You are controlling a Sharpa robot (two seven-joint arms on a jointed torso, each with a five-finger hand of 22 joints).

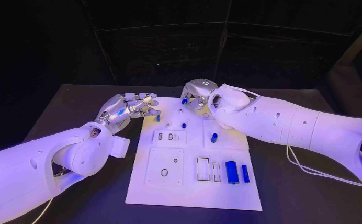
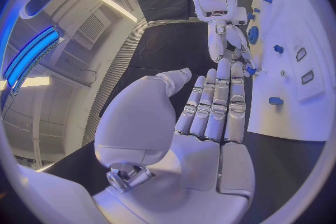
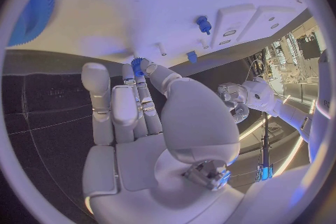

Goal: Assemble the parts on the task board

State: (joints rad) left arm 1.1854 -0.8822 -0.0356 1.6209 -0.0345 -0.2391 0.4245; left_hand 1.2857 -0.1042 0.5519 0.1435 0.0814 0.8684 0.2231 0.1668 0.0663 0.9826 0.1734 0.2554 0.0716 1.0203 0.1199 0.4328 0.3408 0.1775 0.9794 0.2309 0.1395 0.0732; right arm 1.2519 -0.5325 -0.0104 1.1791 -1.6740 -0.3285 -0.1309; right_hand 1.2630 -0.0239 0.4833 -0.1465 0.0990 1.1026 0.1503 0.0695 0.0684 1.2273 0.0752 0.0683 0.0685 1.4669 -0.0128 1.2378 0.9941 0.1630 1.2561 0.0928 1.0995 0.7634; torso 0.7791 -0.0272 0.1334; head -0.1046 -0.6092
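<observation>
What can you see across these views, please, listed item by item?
table: one, black, under everything.
task board: one, white, middle of the table.
cylinders: two, blue, lying side by side near the board's near right corner.
short part: one, blue, on the board beside the right arm.
peg: one, blue, on the board's far half.
edge part: one, blue, at the board's left edge by the left fingertips.
toothed disc: one, blue, on the board under the right wrist.
small toothed part: one, blue, pinched in the right hand.
left hand: silver, fingers straight, holding nothing.
right hand: silver, over the board's far edge.
</observation>
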